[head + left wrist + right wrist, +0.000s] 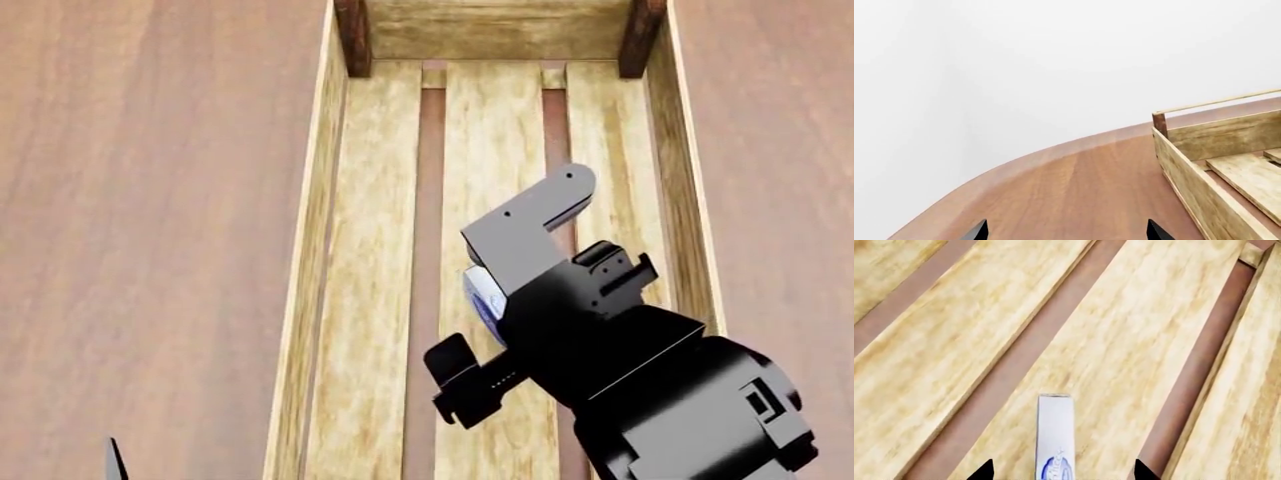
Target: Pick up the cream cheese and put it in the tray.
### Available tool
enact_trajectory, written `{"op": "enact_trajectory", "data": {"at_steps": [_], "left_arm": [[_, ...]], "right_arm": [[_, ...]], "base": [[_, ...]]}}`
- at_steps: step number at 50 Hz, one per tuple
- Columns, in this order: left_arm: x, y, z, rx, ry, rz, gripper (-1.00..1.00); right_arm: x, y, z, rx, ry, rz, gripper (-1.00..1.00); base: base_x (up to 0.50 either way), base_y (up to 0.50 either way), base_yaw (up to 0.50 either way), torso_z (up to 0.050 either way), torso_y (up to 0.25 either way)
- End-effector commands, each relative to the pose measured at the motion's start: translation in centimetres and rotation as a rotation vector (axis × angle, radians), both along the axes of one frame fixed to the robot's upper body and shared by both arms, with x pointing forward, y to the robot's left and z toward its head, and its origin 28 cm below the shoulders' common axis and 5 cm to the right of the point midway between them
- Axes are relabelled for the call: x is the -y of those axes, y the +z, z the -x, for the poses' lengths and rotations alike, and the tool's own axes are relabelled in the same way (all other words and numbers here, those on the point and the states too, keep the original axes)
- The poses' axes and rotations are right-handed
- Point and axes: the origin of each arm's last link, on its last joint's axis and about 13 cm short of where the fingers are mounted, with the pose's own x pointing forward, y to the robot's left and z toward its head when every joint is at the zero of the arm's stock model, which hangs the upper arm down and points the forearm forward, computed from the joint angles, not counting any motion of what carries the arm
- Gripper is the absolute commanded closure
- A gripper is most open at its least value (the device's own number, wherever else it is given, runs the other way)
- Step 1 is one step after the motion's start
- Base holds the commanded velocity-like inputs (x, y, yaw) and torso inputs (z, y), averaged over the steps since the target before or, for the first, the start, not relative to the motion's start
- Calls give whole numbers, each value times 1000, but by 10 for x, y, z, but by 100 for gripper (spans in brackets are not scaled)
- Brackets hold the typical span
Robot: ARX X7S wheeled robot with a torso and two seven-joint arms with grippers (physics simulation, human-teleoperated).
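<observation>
- Claw of the right arm [1057, 472]: fingertips stand spread either side of the cream cheese [1055, 437], which sits edge-on between them; whether they pinch it I cannot tell.
- Cream cheese rests in the tray [310, 250], on its middle slat.
- Judged light, stiff, smooth-sided; hold its flat faces.
- Left claw [1066, 232] spread over the counter [1074, 185], beside the tray; nothing obstructs.

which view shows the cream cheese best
The right wrist view: the cream cheese shows edge-on in the tray, blue logo visible. In the head view only a sliver shows beside the right gripper. The left wrist view doesn't show it.
</observation>
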Motion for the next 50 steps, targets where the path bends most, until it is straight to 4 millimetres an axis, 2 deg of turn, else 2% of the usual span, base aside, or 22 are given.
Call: {"op": "enact_trajectory", "data": {"at_steps": [1,7,16,37,50], "left_arm": [[0,1,0,-1,0,-2,-100],[0,1,0,0,1,-1,-100],[0,0,-1,2,3,-2,-100],[-1,1,-2,1,13,-6,-100],[-8,8,-4,17,46,-29,-100]], "right_arm": [[1,-2,0,-4,-7,8,-100],[3,1,3,4,-12,1,-100],[9,16,17,58,-20,6,-100],[35,55,66,228,-78,-38,-100],[58,53,80,297,-151,-114,-100]], "base": [[0,0,0,0,0],[0,0,0,0,0],[0,0,0,0,0],[0,0,0,0,0],[0,0,0,0,0]]}}
